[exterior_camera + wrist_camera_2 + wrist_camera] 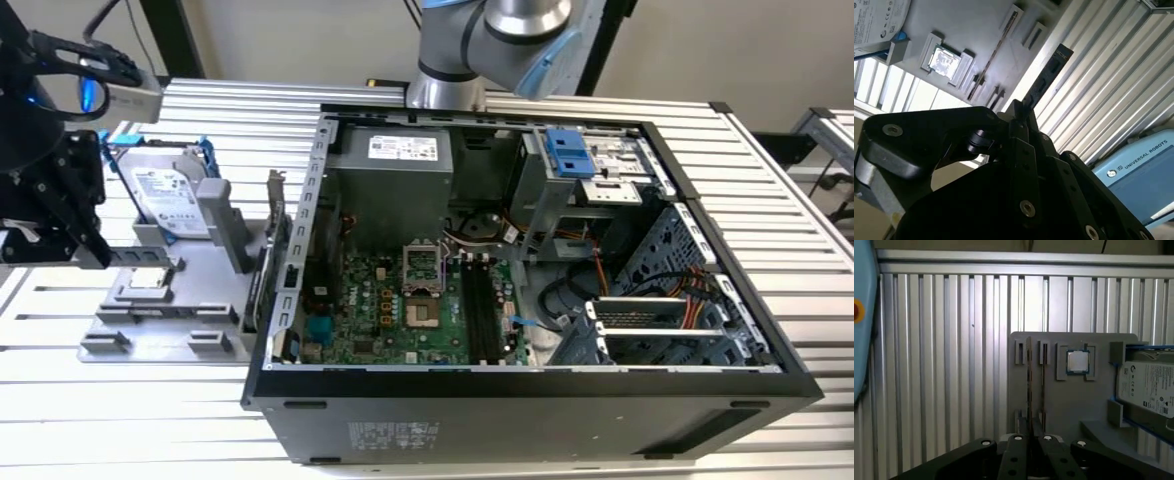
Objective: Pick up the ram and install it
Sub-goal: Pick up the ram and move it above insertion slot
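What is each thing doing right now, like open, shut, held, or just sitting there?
ram: held by one end, up off the gray tray
gripper: shut on the ram
computer case: open, insides showing
memory slots: look empty
processor: sitting in its pocket on the gray tray
hard drive: resting in its blue frame on the gray tray

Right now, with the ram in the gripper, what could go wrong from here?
1. The gripper is closed on the ram, and most of the stick juts out beyond the grip. It may tilt or slip during travel.
2. The memory slots sit low inside the open computer case. The long stick could catch a case wall or reach the slot misaligned.
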`<state>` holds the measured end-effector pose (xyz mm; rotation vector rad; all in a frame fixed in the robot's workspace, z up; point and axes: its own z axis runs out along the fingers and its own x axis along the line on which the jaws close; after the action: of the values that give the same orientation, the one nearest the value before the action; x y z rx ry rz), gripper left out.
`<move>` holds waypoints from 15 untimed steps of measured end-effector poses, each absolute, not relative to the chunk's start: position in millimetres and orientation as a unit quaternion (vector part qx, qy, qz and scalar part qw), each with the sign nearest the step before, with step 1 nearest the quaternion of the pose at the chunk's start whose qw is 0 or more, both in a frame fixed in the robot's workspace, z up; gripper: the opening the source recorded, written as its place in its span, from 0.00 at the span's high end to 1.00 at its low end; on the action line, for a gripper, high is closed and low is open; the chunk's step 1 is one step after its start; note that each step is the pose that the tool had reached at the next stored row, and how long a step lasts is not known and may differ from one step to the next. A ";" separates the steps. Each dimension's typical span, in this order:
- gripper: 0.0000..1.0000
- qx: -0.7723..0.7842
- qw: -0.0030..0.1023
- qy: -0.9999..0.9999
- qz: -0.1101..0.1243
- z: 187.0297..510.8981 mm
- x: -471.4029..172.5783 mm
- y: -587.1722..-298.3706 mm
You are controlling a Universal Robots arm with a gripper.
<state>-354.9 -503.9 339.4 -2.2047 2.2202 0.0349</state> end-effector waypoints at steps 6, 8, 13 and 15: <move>1.00 -0.705 0.006 0.710 0.011 350.1 -354.9 -503.9; 1.00 -0.705 0.006 0.710 0.011 354.0 -354.9 -503.9; 1.00 -0.705 0.006 0.710 0.012 363.2 -354.9 -503.9; 1.00 -0.705 0.005 0.710 0.012 367.0 -354.9 -503.9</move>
<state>-354.9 -503.9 367.0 -2.2060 2.2215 0.0364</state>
